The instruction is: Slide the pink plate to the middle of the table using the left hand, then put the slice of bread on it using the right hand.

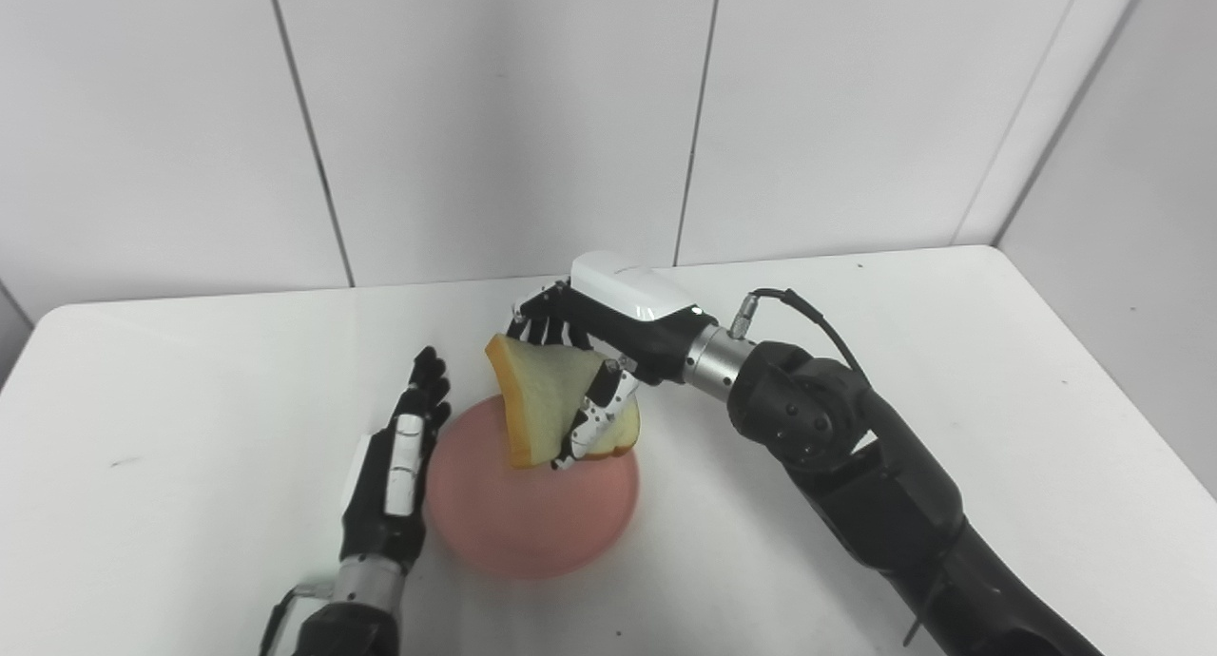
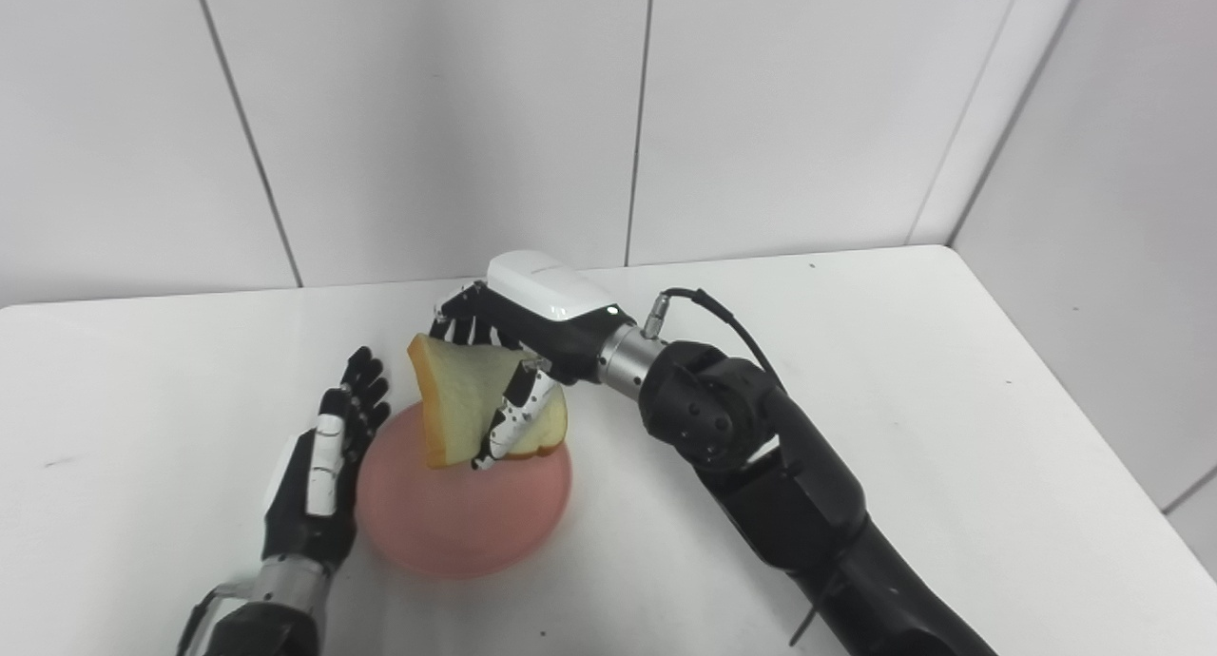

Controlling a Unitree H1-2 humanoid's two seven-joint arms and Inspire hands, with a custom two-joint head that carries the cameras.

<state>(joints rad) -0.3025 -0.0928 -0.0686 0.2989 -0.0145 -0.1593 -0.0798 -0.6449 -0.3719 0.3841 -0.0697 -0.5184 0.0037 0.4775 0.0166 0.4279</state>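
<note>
The pink plate (image 1: 518, 523) lies on the white table near the middle front. My right hand (image 1: 594, 352) is shut on the slice of bread (image 1: 542, 404), pinched between thumb and fingers. The slice hangs tilted on edge just above the far part of the plate. My left hand (image 1: 404, 447) is open, its fingers straight and pointing away from me. It rests on the table right beside the plate's left rim. The same scene shows in the right eye view, with the bread (image 2: 461, 404) over the plate (image 2: 456, 523).
The white table (image 1: 998, 399) meets a white tiled wall (image 1: 494, 124) at the back and a side wall at the right. My right forearm (image 1: 856, 466) stretches across the table's right front.
</note>
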